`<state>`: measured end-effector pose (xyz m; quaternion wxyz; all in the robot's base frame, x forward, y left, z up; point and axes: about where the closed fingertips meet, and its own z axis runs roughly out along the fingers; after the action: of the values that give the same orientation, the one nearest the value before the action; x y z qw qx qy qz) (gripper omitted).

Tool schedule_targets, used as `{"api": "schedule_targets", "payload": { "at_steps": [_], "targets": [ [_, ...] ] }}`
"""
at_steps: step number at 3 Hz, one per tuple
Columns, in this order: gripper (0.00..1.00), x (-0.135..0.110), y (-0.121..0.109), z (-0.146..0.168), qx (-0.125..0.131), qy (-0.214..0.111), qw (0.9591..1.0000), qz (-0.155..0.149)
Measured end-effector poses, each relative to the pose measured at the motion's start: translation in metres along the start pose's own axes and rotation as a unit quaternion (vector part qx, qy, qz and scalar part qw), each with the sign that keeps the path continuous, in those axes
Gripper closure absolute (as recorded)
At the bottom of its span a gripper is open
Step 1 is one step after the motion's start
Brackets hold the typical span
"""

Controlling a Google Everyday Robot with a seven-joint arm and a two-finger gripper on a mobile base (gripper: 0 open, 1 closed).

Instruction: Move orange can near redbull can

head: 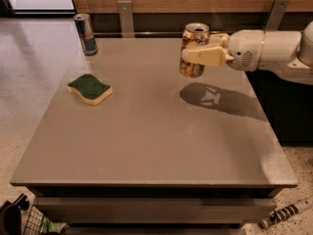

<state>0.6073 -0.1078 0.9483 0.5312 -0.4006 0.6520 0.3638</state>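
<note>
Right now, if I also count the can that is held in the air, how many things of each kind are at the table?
Cans: 2, the orange can, held above the table by the gripper at the far right, and the redbull can at the far left corner.
Sponges: 1, the green sponge on the left side.
Total: 3.

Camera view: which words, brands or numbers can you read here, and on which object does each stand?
None can be read.
orange can, held above the table by the claw: pale print, too blurred.
redbull can, far left corner: small red mark, no legible letters.
</note>
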Motion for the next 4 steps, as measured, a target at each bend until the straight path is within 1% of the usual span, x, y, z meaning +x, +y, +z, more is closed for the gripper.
{"api": "schedule_targets", "payload": {
  "at_steps": [1,2,3,4],
  "targets": [
    [1.0,-0.017,-0.033,0.064,0.007,-0.036,0.9993,-0.004],
    [1.0,-0.03,-0.058,0.112,0.014,-0.051,0.9984,-0.02],
    [1.0,-0.04,-0.069,0.16,0.005,-0.042,0.9981,-0.044],
    [1.0,-0.037,-0.067,0.196,-0.002,-0.037,0.9976,-0.059]
  ]
}}
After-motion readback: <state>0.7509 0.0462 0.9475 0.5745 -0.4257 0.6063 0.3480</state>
